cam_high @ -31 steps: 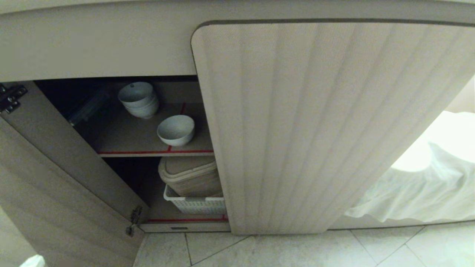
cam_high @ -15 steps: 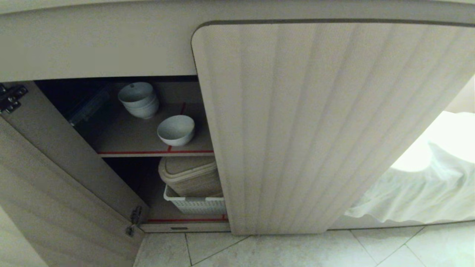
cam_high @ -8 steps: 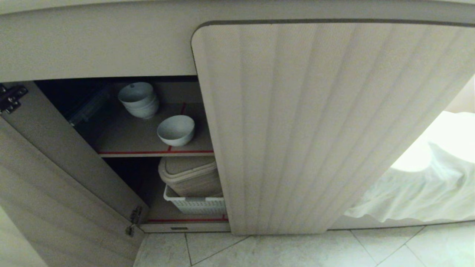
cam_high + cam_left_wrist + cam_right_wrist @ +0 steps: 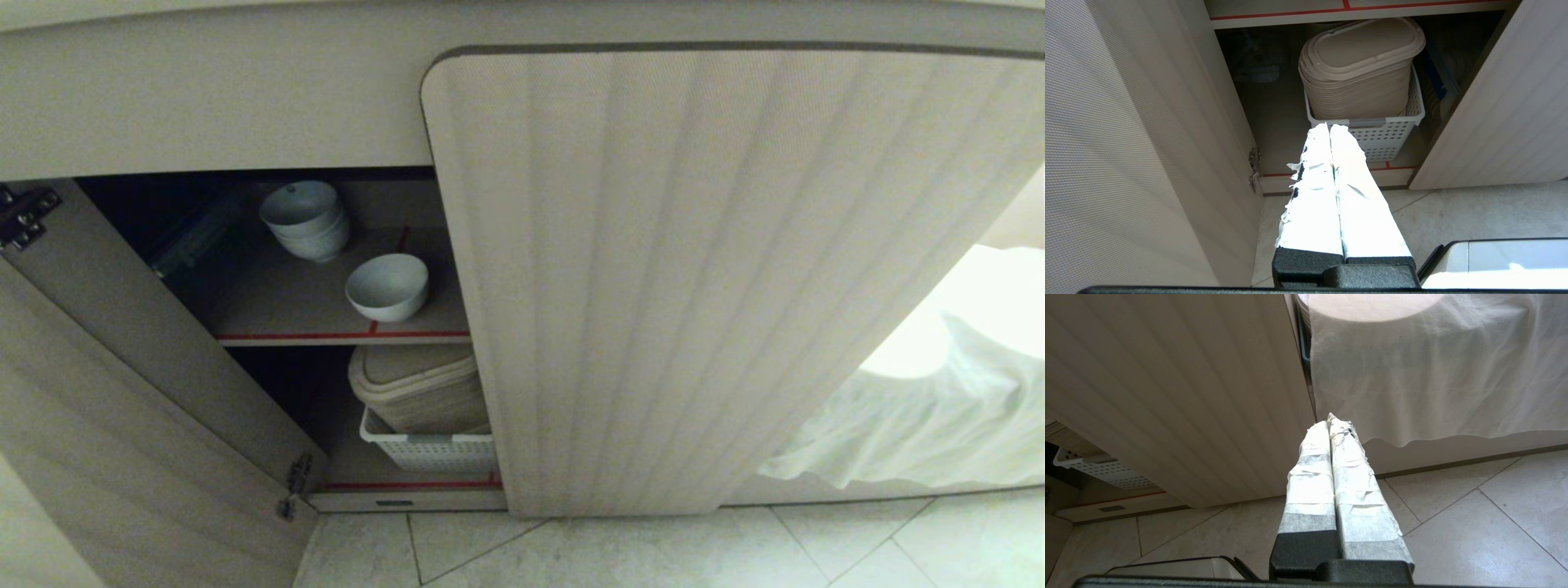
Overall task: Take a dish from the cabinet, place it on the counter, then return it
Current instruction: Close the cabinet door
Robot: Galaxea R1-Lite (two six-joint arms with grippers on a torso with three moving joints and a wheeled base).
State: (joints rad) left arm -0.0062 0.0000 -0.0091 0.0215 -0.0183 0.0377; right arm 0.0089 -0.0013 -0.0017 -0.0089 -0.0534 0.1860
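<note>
Tools first: my left tool (image 4: 1329,127) and right tool (image 4: 1329,419) hang clenched and empty well above the floor, parked short of the cabinet (image 4: 694,286). Beyond, past the white basket (image 4: 433,451), the dish (image 4: 387,286) sits upright on the red-edged shelf (image 4: 343,335) (glossy white, reachable), before the bowl stack (image 4: 304,219).

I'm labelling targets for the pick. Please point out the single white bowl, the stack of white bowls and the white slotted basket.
single glossy white round bowl (image 4: 387,286): head view, inner hollow.
stack of white ceramic bowls (image 4: 304,219): head view, top bowl's side.
white slotted plastic basket (image 4: 1384,136): left wrist view, front wall.
</note>
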